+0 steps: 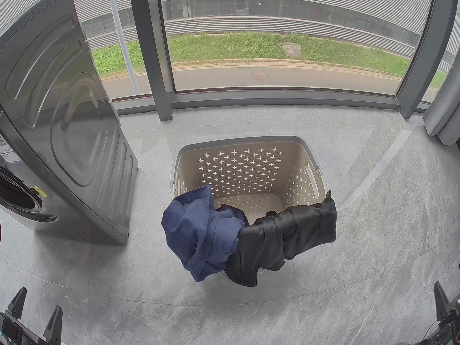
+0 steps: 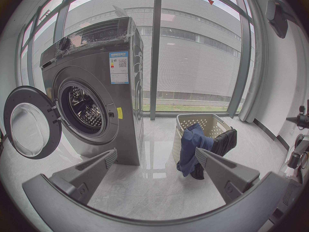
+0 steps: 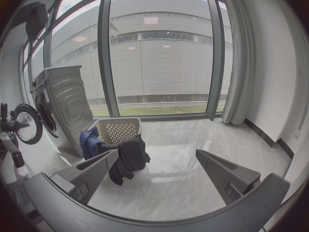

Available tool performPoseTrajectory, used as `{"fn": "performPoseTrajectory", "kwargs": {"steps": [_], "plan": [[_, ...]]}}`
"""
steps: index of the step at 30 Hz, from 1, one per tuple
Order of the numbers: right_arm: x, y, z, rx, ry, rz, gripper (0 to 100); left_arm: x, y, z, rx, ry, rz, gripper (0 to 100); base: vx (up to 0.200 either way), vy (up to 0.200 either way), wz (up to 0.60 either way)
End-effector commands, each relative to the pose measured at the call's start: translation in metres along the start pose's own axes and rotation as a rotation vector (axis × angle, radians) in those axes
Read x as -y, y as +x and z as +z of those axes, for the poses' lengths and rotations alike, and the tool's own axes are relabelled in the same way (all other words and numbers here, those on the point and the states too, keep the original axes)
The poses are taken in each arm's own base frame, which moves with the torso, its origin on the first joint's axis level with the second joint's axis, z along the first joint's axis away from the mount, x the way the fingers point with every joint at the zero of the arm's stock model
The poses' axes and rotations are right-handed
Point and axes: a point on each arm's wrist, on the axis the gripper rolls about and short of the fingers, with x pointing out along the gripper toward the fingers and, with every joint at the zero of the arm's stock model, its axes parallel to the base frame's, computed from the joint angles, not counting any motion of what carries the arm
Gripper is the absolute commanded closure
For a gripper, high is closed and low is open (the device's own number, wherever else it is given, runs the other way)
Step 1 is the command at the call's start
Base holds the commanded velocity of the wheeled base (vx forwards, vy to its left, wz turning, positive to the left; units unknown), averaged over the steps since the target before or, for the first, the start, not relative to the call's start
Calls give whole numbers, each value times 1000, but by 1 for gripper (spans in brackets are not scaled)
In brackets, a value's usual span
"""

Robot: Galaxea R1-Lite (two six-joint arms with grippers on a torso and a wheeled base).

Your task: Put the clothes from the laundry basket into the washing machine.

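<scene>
A beige laundry basket [image 1: 249, 164] stands on the floor ahead of me. A blue garment [image 1: 201, 231] and a black garment [image 1: 282, 238] hang over its near rim. The grey washing machine [image 1: 67, 120] stands to the left, its round door [image 2: 30, 123] swung open and the drum [image 2: 82, 108] bare. My left gripper [image 1: 34, 310] is at the near left, open, holding nothing. My right gripper [image 3: 154, 157] is open too, well above the floor at the near right, well short of the basket [image 3: 120, 131].
Tall windows and a metal frame post [image 1: 153, 49] run behind the basket. A grey curtain [image 1: 443, 106] hangs at the far right. Bare grey floor [image 1: 373, 245] lies all round the basket.
</scene>
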Motion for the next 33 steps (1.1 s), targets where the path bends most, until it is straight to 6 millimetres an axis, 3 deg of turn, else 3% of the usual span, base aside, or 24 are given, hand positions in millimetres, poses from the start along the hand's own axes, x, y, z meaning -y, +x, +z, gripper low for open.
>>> {"fn": "performPoseTrajectory", "kwargs": {"steps": [1, 3, 5, 6, 10, 22, 30, 33], "plan": [[-1, 24, 37, -161, 54, 76, 0, 0, 0, -5, 2, 0, 1, 0, 0, 0, 0], [-1, 39, 31, -284, 60, 89, 0, 0, 0, -5, 2, -2, 1, 0, 0, 0, 0], [-1, 39, 31, -284, 60, 89, 0, 0, 0, -5, 2, -2, 1, 0, 0, 0, 0], [-3, 68, 25, -430, 67, 138, 0, 0, 0, -5, 2, -2, 1, 0, 0, 0, 0], [-6, 97, 22, -470, 64, 177, 0, 0, 0, -5, 2, -2, 1, 0, 0, 0, 0], [-13, 139, 17, -574, 107, 189, 0, 0, 0, -5, 2, -2, 1, 0, 0, 0, 0], [-28, 180, -2, -635, 109, 243, 0, 0, 0, -5, 2, -5, 1, 0, 0, 0, 0], [-31, 185, -5, -638, 108, 251, 0, 0, 0, -5, 2, -5, 3, 0, 0, 0, 0]]}}
